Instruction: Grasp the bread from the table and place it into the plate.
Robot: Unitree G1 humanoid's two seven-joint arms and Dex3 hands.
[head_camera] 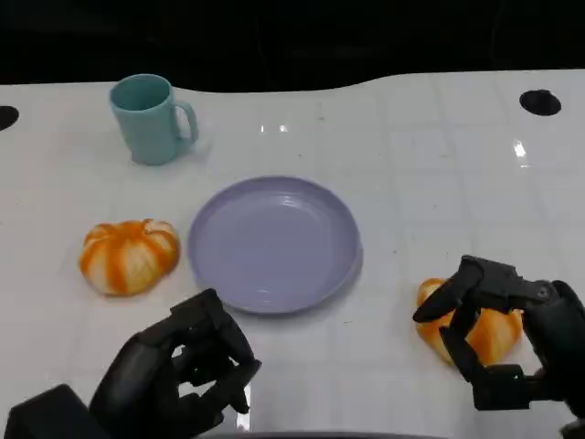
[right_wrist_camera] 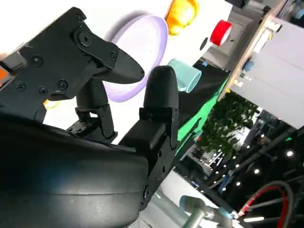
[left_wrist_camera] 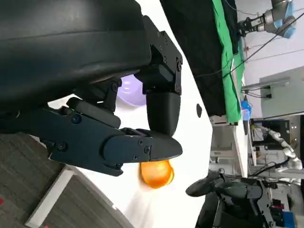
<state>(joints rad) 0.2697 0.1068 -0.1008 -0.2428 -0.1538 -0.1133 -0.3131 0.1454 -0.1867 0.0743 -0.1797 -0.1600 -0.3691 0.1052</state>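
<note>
Two orange breads lie on the white table (head_camera: 411, 165). One bread (head_camera: 128, 256) sits left of the purple plate (head_camera: 274, 242), which has nothing on it. The other bread (head_camera: 494, 338) lies right of the plate, under my right hand (head_camera: 548, 320). That hand's fingers arch over it and its thumb stands on the near side; the fingers are apart and the bread rests on the table. My left hand (head_camera: 178, 370) hovers near the front edge, below the plate, fingers curled in on nothing. The left wrist view shows the plate (left_wrist_camera: 130, 92) and the right-side bread (left_wrist_camera: 156, 173).
A teal mug (head_camera: 151, 119) stands at the back left, behind the plate. The right wrist view shows the plate (right_wrist_camera: 137, 42), the mug (right_wrist_camera: 185, 76) and the far bread (right_wrist_camera: 183, 12). The table's dark back edge runs along the top.
</note>
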